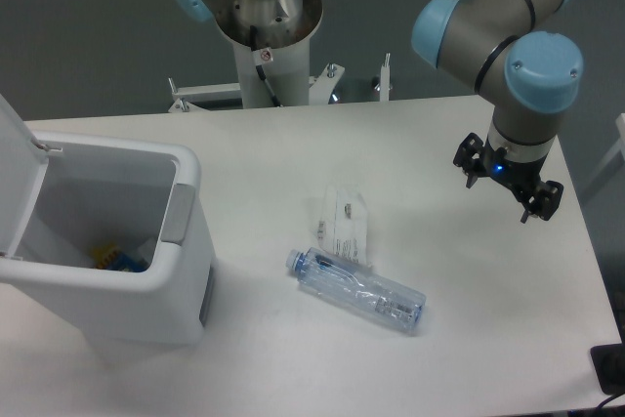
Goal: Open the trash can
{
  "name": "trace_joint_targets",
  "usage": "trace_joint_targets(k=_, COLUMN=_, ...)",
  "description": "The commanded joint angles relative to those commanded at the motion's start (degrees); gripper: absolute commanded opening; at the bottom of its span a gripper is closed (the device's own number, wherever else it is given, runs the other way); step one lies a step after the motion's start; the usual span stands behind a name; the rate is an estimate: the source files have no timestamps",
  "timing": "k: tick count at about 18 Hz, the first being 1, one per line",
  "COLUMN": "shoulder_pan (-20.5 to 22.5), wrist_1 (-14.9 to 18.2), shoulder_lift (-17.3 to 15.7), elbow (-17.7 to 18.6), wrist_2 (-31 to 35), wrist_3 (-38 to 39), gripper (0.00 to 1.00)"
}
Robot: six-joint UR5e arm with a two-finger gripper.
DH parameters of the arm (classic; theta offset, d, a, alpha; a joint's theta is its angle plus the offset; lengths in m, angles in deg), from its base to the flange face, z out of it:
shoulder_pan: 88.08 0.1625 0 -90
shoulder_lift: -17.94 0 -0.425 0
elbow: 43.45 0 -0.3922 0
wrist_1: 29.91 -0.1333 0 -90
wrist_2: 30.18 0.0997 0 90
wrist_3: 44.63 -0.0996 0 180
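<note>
One large white trash can (146, 271) stands at the left end of the white bench (293, 144), its hinged lid (18, 178) swung up and back on the far left so the inside is open to view. On the can's right wall, facing the rest of the bench, sits a grey push tab (177, 212). Down at the bottom of the can lies a small blue and yellow item (119, 261), too small to tell what it is. To the right of the can, a clear plastic bottle (356, 291) with a blue cap lies on its side, and a clear printed wrapper (344, 225) lies just beyond it, touching or nearly touching the bottle. Well to the right of the can, past the bottle, the claw (508, 181) hangs above the bench on the grey and blue arm, its dark fingers spread apart and pinching nothing.
</note>
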Motion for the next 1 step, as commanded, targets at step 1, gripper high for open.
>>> trace_joint_targets(k=1, shoulder_pan=0.00, wrist_1=0.00, shoulder_lift=0.09, elbow=-0.09, wrist_2=-0.09, wrist_3=0.00, gripper=1.00)
